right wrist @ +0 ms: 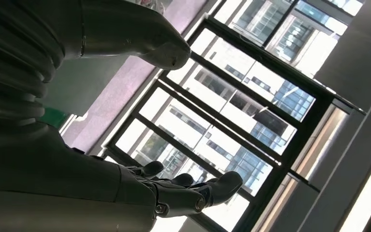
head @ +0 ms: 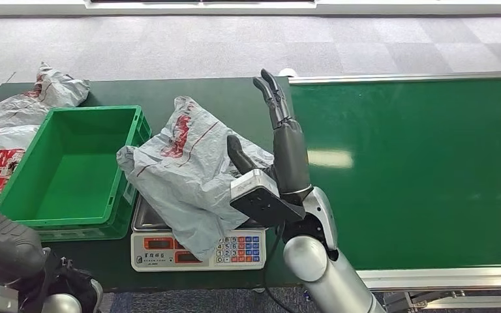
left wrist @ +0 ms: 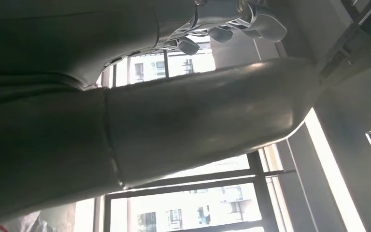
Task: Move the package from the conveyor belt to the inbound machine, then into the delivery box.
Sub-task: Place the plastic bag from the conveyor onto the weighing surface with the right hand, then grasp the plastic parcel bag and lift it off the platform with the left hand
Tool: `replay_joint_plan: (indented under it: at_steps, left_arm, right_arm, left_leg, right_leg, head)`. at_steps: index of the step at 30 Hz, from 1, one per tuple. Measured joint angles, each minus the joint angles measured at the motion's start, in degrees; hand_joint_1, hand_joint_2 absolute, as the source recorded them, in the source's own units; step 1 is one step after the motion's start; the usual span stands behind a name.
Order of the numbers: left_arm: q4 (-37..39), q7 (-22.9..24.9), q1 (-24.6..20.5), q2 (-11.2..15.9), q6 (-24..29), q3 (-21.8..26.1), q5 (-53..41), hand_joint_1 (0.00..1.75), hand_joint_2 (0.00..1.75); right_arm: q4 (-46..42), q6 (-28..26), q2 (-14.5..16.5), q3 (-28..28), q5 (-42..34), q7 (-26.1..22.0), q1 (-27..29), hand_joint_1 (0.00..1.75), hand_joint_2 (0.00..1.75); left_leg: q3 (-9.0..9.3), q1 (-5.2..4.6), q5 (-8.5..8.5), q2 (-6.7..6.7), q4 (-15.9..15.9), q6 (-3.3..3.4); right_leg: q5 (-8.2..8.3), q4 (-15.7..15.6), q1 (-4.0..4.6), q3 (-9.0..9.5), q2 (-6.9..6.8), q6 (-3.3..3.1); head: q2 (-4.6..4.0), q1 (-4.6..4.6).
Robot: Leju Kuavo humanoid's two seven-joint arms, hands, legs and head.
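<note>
Since the package (head: 186,173) lies draped across the scale (head: 199,248) — presumably the inbound machine — it looks parked there to be weighed before the last leg into the box (head: 72,166). It overhangs the scale on the box side, one corner touching the box's rim, and it covers part of the keypad. The belt (head: 417,169) runs off on the scale's far side from the box.

Just beside the package, on the scale's belt side, the right hand (head: 280,130) stands upright with fingers straight and apart, thumb toward the bag; it holds nothing and seems only to flank the package, as if free to regrasp it. The left hand (left wrist: 241,21) fills much of its wrist view, open with fingers extended, but I cannot tell whether it is holding anything.

The package itself is a grey plastic mailer — crumpled, soft, with red printing and a thin red line across it. Similar bags (head: 13,124) lie beyond the box, away from the scale.
</note>
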Motion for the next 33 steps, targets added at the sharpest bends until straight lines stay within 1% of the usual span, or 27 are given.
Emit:
replay_joint_plan:
  at_steps: [1, 4, 9, 11, 13, 15, 17, 18, 19, 20, 21, 22, 24, 27, 29, 33]
  left_arm:
    - [-0.34, -0.27, 0.1, 0.0, 0.0, 0.0, 0.26, 0.0, 0.0]
    - [-1.3, -0.61, 0.2, -0.02, 0.0, 0.0, 0.34, 0.0, 0.0]
    - [-2.1, -0.64, 0.2, -0.03, 0.0, 0.0, 0.34, 0.0, 0.0]
    - [-2.21, 0.06, 0.19, -0.03, -0.17, 0.0, -0.18, 0.0, 0.87]
    - [-2.22, 2.62, 0.05, 0.02, -1.61, -0.04, -2.84, 0.0, 1.75]
    - [-2.07, 6.88, -0.65, 0.35, -5.57, -0.34, -8.24, 0.0, 1.75]
    - [-0.95, 12.75, -2.98, 1.48, -12.68, -1.24, -15.81, 0.0, 1.75]
    - [0.66, 16.21, -5.25, 2.5, -17.56, -2.01, -20.05, 0.0, 1.75]
    - [3.36, 19.66, -8.24, 3.93, -23.25, -2.97, -24.23, 0.0, 1.75]
    - [6.88, 22.13, -11.66, 5.58, -28.58, -3.97, -27.38, 0.0, 1.75]
    - [11.17, 23.61, -15.21, 7.34, -33.32, -5.04, -29.55, 0.0, 1.75]
    - [15.39, 23.99, -18.5, 9.06, -36.52, -6.0, -30.55, 0.0, 1.75]
    - [23.37, 23.01, -24.06, 11.91, -39.19, -7.88, -30.74, 0.0, 1.75]
    - [32.09, 21.97, -29.67, 14.71, -39.63, -10.2, -30.48, 0.0, 1.75]
    - [35.36, 22.02, -31.66, 15.9, -39.63, -11.25, -30.4, 0.0, 1.75]
    - [38.79, 22.33, -33.48, 17.19, -39.82, -12.38, -30.34, 0.0, 1.75]
  right_arm:
    - [-0.99, 0.58, -0.15, -0.03, -0.87, -0.16, 0.31, 0.0, 0.0]
    - [-3.58, 1.8, -0.48, -0.06, -2.88, -0.5, 1.06, 0.0, 0.0]
    - [-6.19, 2.01, -0.87, -0.06, -3.39, -0.76, 1.66, 0.0, 0.0]
    - [-7.13, 1.28, -1.02, -0.14, -3.28, -1.52, 2.07, 0.0, 0.0]
    - [-9.07, -0.95, -1.25, -0.55, -2.63, -2.73, 3.15, 0.0, 0.87]
    - [-12.11, -4.23, -1.65, -1.43, -1.28, -4.06, 5.02, 0.0, 1.75]
    - [-15.97, -8.55, -2.49, -2.66, 1.44, -6.63, 7.76, 0.0, 1.75]
    - [-18.3, -11.48, -3.26, -3.37, 3.5, -8.87, 9.59, 0.0, 1.75]
    - [-20.96, -14.94, -4.28, -4.26, 5.94, -11.79, 11.67, 0.0, 1.75]
    - [-23.51, -18.07, -5.26, -5.28, 8.02, -14.79, 13.81, 0.0, 1.75]
    - [-25.97, -20.57, -6.09, -6.58, 9.58, -17.74, 15.86, 0.0, 1.75]
    - [-27.94, -22.01, -6.59, -7.97, 10.35, -20.02, 17.63, 0.0, 1.75]
    - [-30.82, -22.73, -7.02, -10.95, 10.09, -22.85, 20.39, 0.0, 1.75]
    - [-33.43, -22.88, -7.46, -14.2, 9.56, -24.61, 23.08, 0.0, 1.75]
    - [-34.44, -22.91, -7.56, -15.34, 9.65, -25.02, 24.05, 0.0, 1.75]
    - [-35.66, -22.91, -7.61, -16.69, 9.81, -25.06, 24.98, 0.0, 1.75]
  left_leg:
    - [0.0, 0.0, 0.0, 0.0, 0.0, 0.0]
    - [-0.02, 0.0, 0.0, -0.01, 0.0, 0.0]
    - [-0.01, -0.01, -0.01, -0.01, 0.0, 0.0]
    - [0.01, 0.0, 0.0, -0.01, 0.0, 0.0]
    - [0.03, -0.01, 0.0, -0.04, 0.01, 0.0]
    - [0.05, -0.01, 0.0, -0.07, 0.03, 0.01]
    - [0.06, -0.03, 0.0, -0.12, 0.06, 0.01]
    - [0.05, -0.05, 0.01, -0.22, 0.07, 0.02]
    - [0.02, -0.06, 0.02, -0.34, 0.06, 0.04]
    - [-0.01, -0.07, 0.03, -0.44, 0.06, 0.05]
    - [-0.03, -0.08, 0.05, -0.43, 0.05, 0.05]
    - [-0.03, -0.07, 0.06, -0.28, 0.04, 0.03]
    - [-0.04, -0.06, 0.09, 0.13, 0.03, 0.0]
    - [-0.03, -0.05, 0.12, 0.38, 0.02, -0.03]
    - [-0.04, -0.04, 0.13, 0.38, 0.02, -0.04]
    - [-0.08, -0.03, 0.15, 0.35, 0.02, -0.03]
  right_leg:
    - [0.0, 0.0, 0.0, 0.0, 0.0, 0.0]
    - [-0.01, 0.0, 0.0, 0.0, -0.01, 0.0]
    - [-0.01, 0.0, -0.01, 0.0, -0.01, 0.0]
    - [0.0, 0.0, 0.0, -0.01, -0.01, 0.0]
    - [0.0, -0.01, 0.0, -0.01, -0.01, 0.0]
    - [-0.01, -0.03, -0.01, -0.04, -0.01, 0.0]
    - [-0.02, -0.06, -0.01, -0.13, -0.06, 0.01]
    - [-0.03, -0.07, -0.02, -0.14, -0.15, 0.02]
    - [-0.04, -0.08, -0.03, -0.11, -0.27, 0.03]
    - [-0.04, -0.08, -0.04, -0.05, -0.37, 0.05]
    - [-0.01, -0.07, -0.05, -0.01, -0.37, 0.03]
    - [0.05, -0.06, -0.05, -0.04, -0.24, 0.01]
    - [0.22, -0.03, -0.05, -0.14, 0.17, -0.03]
    - [0.32, 0.0, -0.04, -0.24, 0.48, -0.04]
    - [0.33, 0.0, -0.03, -0.25, 0.48, -0.04]
    - [0.33, 0.0, -0.02, -0.27, 0.45, -0.05]
  head:
    - [0.0, -0.01]
    - [0.0, 0.0]
    - [0.0, 0.0]
    - [0.0, -0.01]
    - [0.0, -0.01]
    - [0.0, -0.01]
    - [0.0, -0.01]
    - [0.0, 0.0]
    - [0.0, 0.01]
    - [0.0, 0.02]
    - [0.0, 0.02]
    - [0.0, 0.01]
    - [0.0, 0.0]
    - [0.0, 0.01]
    - [0.0, 0.0]
    - [0.0, 0.0]
